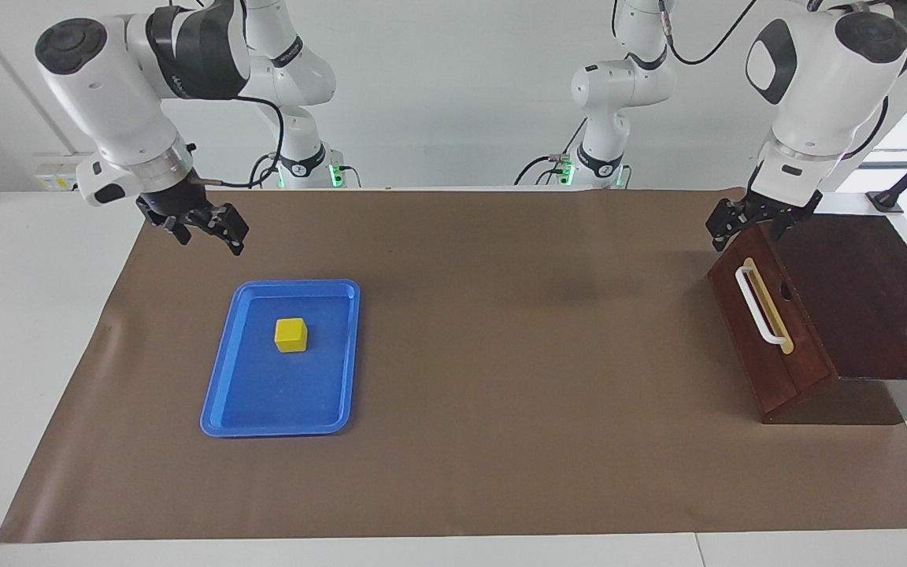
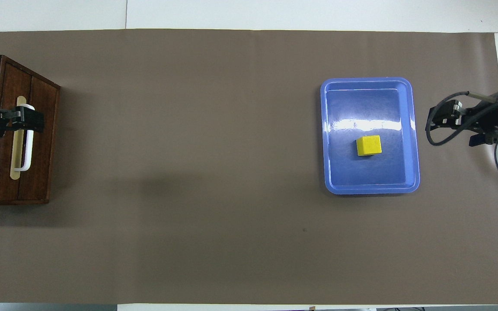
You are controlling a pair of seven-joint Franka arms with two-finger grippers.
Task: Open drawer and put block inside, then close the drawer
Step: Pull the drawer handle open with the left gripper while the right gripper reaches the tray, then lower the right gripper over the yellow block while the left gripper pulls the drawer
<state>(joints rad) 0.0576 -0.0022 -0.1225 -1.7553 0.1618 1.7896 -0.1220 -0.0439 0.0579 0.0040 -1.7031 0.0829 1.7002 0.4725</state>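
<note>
Currently the yellow block [image 1: 290,335] sits in the blue tray [image 1: 225,378] at centre-left of the facing view. At right, the drawer [image 1: 768,331] is shut; the left gripper [image 1: 760,228], fingers spread, hovers above its upper corner. Upper left, the right gripper [image 1: 203,230] hangs spread over the brown mat [image 1: 516,354].

Dark, reddish-brown wooden drawer [image 1: 772,331] of dull grain with a smooth white bar handle [image 1: 759,305] on a pale tan strip; glossy blue plastic tray [image 2: 411,129] catching glare; smooth matt yellow block [image 2: 368,145]; matt brown paper-like sheet [image 1: 516,394] over the white counter [image 1: 36,315].
</note>
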